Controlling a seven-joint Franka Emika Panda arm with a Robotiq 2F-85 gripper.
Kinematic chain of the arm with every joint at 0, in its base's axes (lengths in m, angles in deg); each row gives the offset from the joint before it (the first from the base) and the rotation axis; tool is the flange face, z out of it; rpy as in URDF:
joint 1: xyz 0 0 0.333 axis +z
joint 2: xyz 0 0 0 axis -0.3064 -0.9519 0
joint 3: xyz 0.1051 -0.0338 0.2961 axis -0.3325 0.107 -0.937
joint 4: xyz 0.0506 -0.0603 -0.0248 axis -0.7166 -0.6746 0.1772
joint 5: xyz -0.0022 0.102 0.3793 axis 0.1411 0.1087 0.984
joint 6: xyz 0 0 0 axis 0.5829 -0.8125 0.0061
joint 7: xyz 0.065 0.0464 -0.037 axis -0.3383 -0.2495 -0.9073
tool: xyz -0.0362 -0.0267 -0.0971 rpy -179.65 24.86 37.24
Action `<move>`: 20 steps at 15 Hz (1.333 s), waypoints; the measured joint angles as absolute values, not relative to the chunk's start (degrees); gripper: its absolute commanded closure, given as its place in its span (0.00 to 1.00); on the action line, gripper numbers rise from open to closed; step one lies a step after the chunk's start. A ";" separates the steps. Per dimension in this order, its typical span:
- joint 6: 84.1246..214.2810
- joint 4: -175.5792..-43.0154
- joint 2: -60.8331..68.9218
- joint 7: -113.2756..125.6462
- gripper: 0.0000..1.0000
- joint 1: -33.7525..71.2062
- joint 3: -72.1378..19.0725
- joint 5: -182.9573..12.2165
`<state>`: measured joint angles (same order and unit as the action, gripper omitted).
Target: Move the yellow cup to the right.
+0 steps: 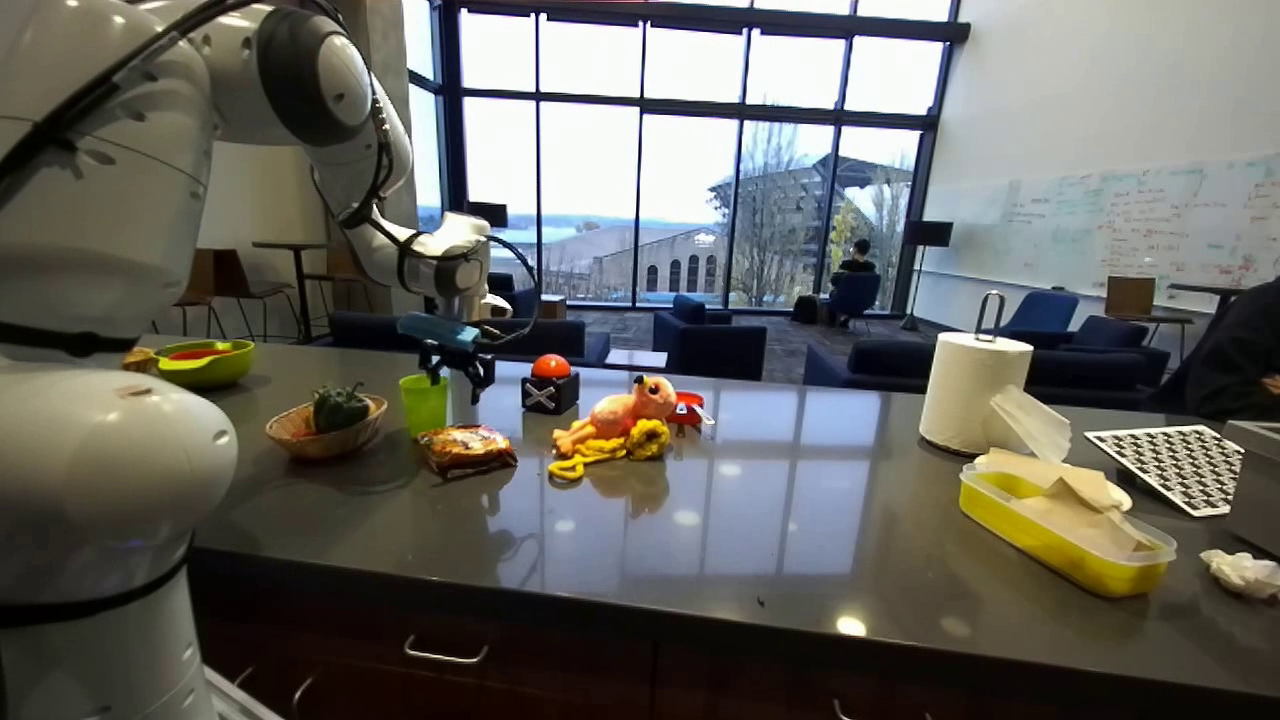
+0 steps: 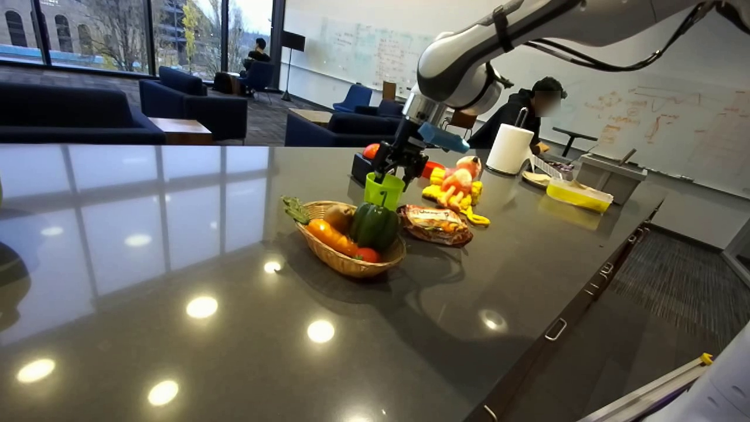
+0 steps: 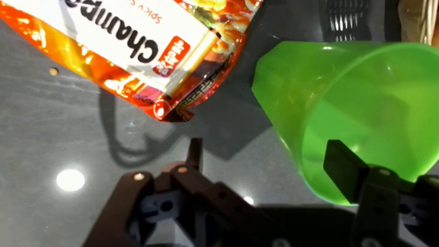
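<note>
Yellow-green plastic cup (image 3: 286,89) looked light, slick, faintly squeezable; your gripper (image 3: 269,156) stood spread (one finger (image 3: 346,171) over its mouth), so a gentle rim (image 3: 303,147) pinch suited.

Wrist view: cup (image 3: 284,92) runs off the right edge; packet (image 3: 137,44) cut by top and left edges; basket (image 3: 427,24) a mere sliver, upper right. In an exterior view, cup's base hidden behind pepper (image 2: 375,227), mid-frame; person (image 2: 518,114), upper right, face blurred. In both exterior views, arm (image 1: 110,230) cropped by edges; whiteboard writing (image 1: 1150,215) too small to read.
</note>
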<state>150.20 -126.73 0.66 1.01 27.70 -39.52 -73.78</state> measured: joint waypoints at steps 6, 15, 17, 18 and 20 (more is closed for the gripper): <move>149.43 -126.70 1.57 1.99 0.86 27.75 -39.45 -74.35; 146.20 -126.70 4.32 3.60 0.99 27.75 -39.41 -76.51; 146.00 -126.58 4.86 4.11 0.99 27.68 -39.05 -77.26; 145.86 -126.37 5.18 4.46 0.99 27.59 -38.76 -77.76; 145.28 -125.61 5.79 4.88 0.99 27.28 -38.02 -78.53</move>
